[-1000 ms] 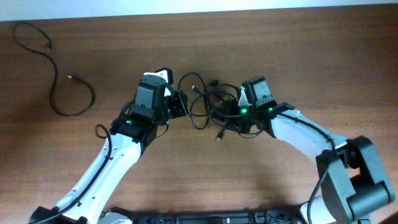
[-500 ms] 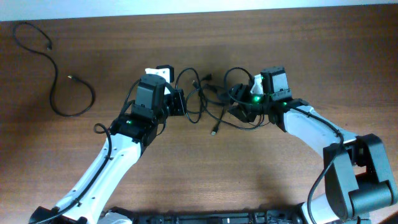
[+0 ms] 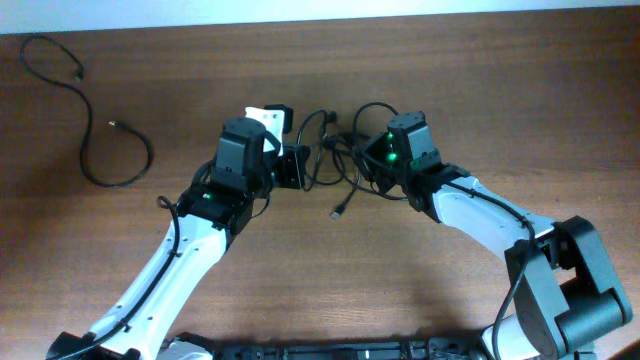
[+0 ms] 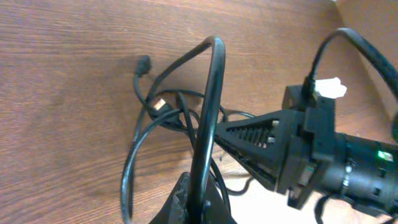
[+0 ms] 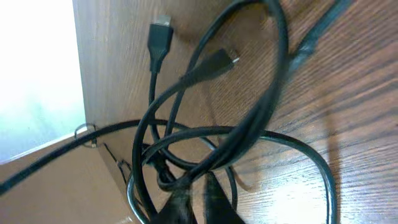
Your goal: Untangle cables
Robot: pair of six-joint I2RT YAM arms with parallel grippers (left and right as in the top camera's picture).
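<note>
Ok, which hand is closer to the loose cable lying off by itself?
Left. The left hand grips the tangle on the side facing the loose cable; the right hand holds the tangle's opposite side, farther away.

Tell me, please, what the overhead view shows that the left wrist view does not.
Only the overhead view shows the separate loose cable at the far left of the table and the whole left arm and right arm. Only the left wrist view shows the ribbed side of the right pincer close up. Both show the tangled cables between the pincers.
</note>
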